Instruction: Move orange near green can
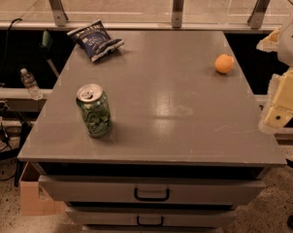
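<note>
The orange (224, 63) sat on the grey cabinet top (175, 130), toward the far right corner, resting free with nothing touching it. The green can (94, 111) stood upright near the front left of the same surface, its silver top and pull tab facing up, well apart from the orange (almost the whole diagonal of the top lay between them). A dark blue chip bag (95, 40) lay crumpled at the far left corner, behind the can and apart from it.

The gripper (277, 115) hung off the right edge of the cabinet, pale and yellowish, partly cut by the border of the view; it was beside the top rather than over it, nearer the front than the orange and not touching it. It was open.

Below the top, two drawers with dark handles (151, 194) faced forward. A small water bottle (30, 84) stood on a ledge to the left.
</note>
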Robot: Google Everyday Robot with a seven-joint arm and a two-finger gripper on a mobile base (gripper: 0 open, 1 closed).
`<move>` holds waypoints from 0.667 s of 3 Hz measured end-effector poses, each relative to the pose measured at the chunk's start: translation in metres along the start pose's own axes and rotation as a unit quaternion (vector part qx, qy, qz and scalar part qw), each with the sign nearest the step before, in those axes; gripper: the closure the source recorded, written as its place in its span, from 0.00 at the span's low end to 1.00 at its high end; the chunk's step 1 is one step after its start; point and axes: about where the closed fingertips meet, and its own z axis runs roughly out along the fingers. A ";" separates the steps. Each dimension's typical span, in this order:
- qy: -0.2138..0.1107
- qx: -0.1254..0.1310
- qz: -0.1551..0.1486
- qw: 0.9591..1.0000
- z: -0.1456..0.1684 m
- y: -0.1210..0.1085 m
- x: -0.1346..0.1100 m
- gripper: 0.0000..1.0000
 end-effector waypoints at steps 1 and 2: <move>0.000 0.000 0.000 1.000 0.000 0.000 0.000 0.00; -0.011 0.008 0.002 1.000 0.000 -0.006 0.002 0.00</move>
